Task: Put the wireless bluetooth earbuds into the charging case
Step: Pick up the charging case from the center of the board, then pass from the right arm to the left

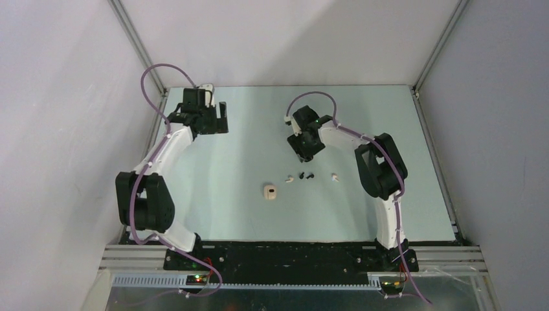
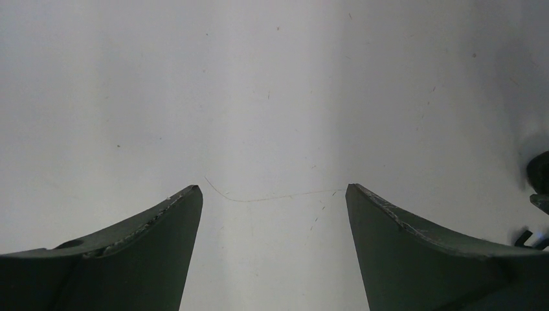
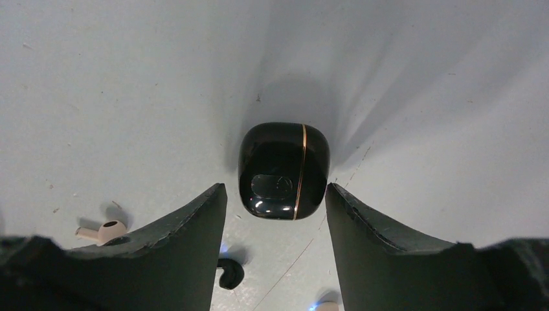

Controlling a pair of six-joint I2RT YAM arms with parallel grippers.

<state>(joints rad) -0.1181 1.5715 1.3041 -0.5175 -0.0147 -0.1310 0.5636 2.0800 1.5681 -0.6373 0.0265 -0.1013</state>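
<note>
The step in hand is judged to be the acquisition of the black charging case, ahead of any earbud insertion. The right hand is hanging directly over this case with its jaws apart. In the right wrist view the near end of the case is sitting between the two fingertips, and neither of the fingers is visibly pressing on it, so nothing is being held. The case is lying flat on the bench with its gold seam running lengthwise and its lid apparently shut. The task's things are lying loose on the bench just nearer the arm bases than this hand. The black earbuds are sitting side by side, one cream earbud is lying just to their left, and a second cream earbud is lying to their right. A cream charging case is resting a little further left and nearer the bases. The left hand is waiting at the far left corner, well apart from all of these, with its jaws wide apart over bare bench. The next move is judged to call for a centred closure across the smooth, rounded sides of the case, since an off-centre squeeze could make it slip or spin. The lid then needs opening before any earbud can go in.
</note>
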